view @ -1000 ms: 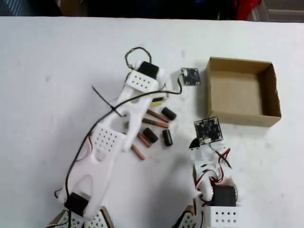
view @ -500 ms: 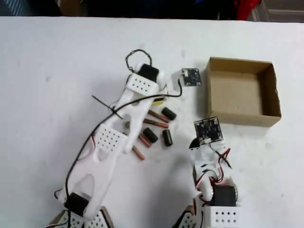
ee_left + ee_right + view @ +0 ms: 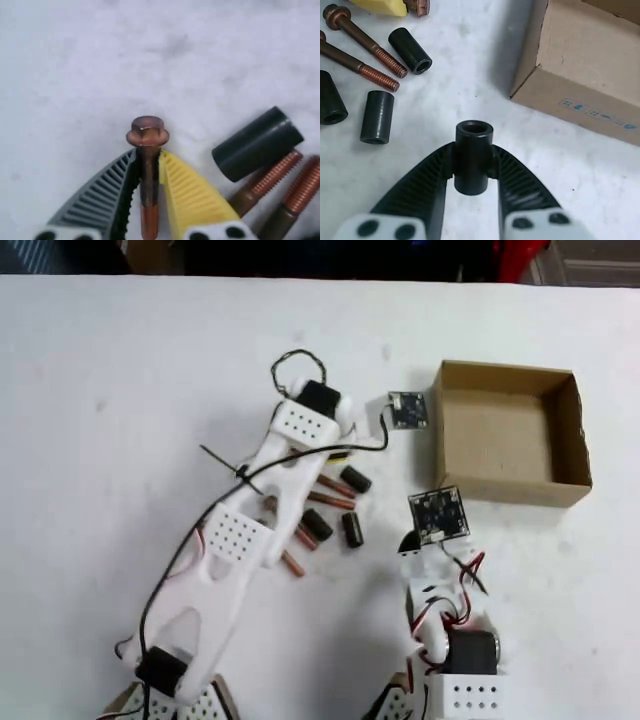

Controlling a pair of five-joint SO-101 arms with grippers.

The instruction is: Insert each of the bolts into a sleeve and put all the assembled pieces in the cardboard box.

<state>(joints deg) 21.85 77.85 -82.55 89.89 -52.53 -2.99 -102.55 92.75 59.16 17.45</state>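
Observation:
My left gripper is shut on a copper bolt, whose hex head sticks out past the grey and yellow fingertips. In the high view that gripper sits at the far end of the loose parts. My right gripper is shut on a black sleeve, held upright with its open bore facing up, just off the near left corner of the cardboard box. The box stands open at the right. Loose bolts and three loose sleeves lie between the arms.
One of the three loose sleeves and two bolt shanks lie close beside my left gripper. The left arm crosses over part of the pile, with its black cable trailing. White table surface extends on the left and far side.
The left arm has shifted slightly to the right with the bolt in its gripper. The right arm has not moved.

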